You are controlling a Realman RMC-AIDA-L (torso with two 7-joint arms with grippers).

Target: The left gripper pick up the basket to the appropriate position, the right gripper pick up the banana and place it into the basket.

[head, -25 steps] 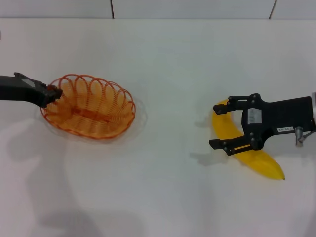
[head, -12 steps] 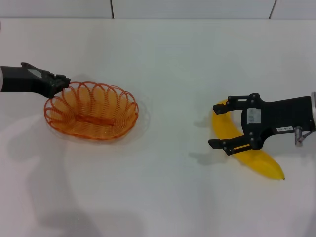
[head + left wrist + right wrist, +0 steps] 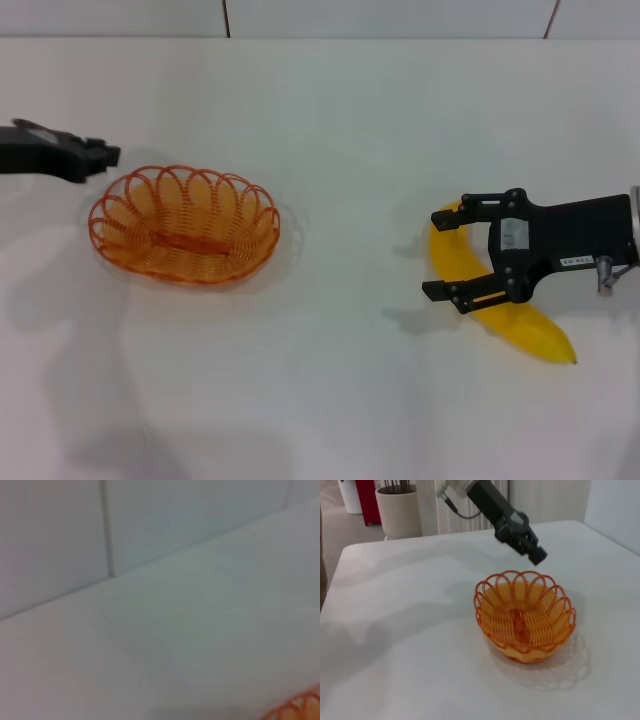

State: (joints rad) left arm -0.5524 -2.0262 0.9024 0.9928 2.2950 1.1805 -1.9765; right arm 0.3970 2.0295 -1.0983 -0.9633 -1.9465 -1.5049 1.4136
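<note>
Head view: shallow orange wire basket [image 3: 184, 225] sits empty; the left gripper [image 3: 98, 155] hovers just beside its far rim, aperture unclear. Well apart, the right gripper [image 3: 445, 255] hovers over the yellow curved banana [image 3: 497, 296], spread wide; it should close squarely mid-body. Right wrist view: the basket [image 3: 524, 615] stands free.

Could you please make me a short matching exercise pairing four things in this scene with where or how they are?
Things:
1. basket
2. banana
3. left gripper
4. right gripper

States:
A. open, both fingers above the yellow fruit
B. lying on the table on the robot's right
C. standing empty on the table on the robot's left
D. above the table, just beyond the orange rim, holding nothing

Pairs: 1-C, 2-B, 3-D, 4-A
</note>
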